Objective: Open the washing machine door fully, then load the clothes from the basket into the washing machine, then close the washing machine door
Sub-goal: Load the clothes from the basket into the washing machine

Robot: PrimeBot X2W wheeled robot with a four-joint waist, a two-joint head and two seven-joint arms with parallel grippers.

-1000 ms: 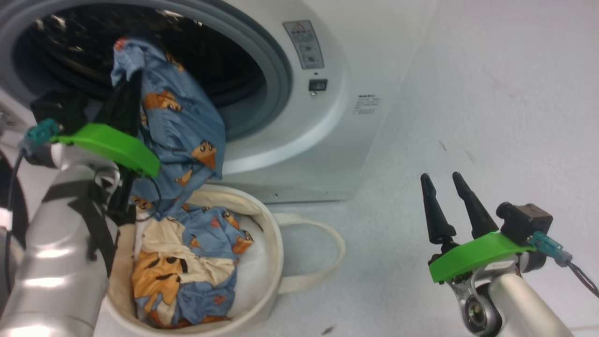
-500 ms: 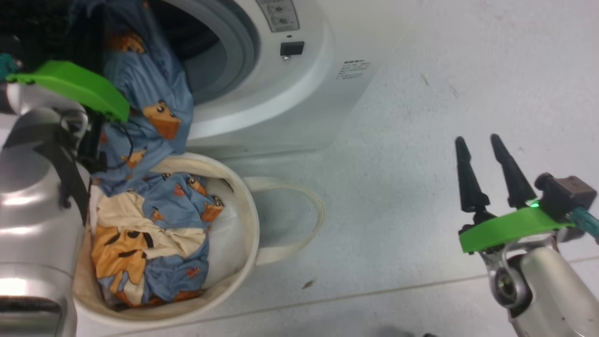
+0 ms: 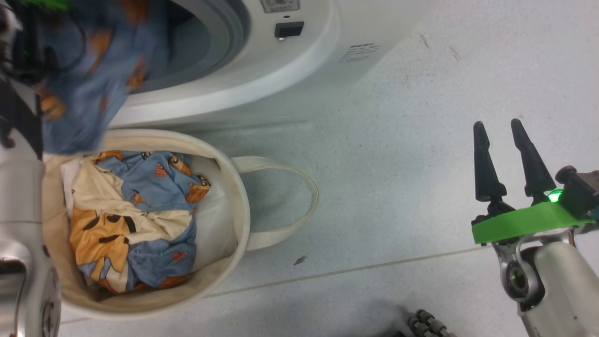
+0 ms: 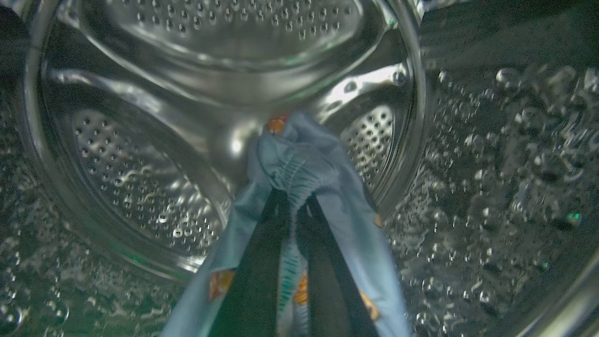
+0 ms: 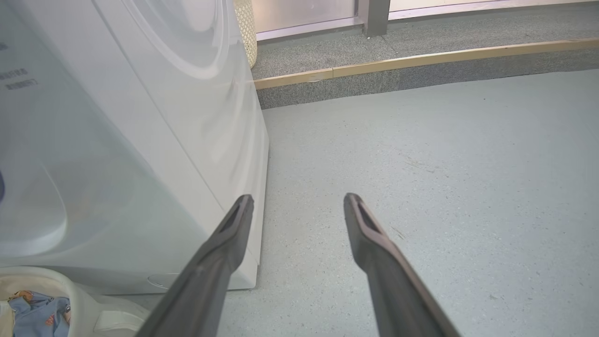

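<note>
The floor (image 3: 374,187) is pale grey with tiny specks. A thin line (image 3: 374,267) runs across it, with a small dark bit (image 3: 299,260) near it. Farther off is a grey step (image 5: 421,77) with a yellow strip (image 5: 444,60) on its edge.

Silvery rounded right forearm (image 3: 561,281), bright green wrist plate (image 3: 524,223), small lit green lamp (image 3: 555,195), two long tapered black fingers (image 3: 484,164)

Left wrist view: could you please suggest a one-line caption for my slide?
Left gripper, shut on a blue printed garment, holds it inside the perforated steel drum.
</note>
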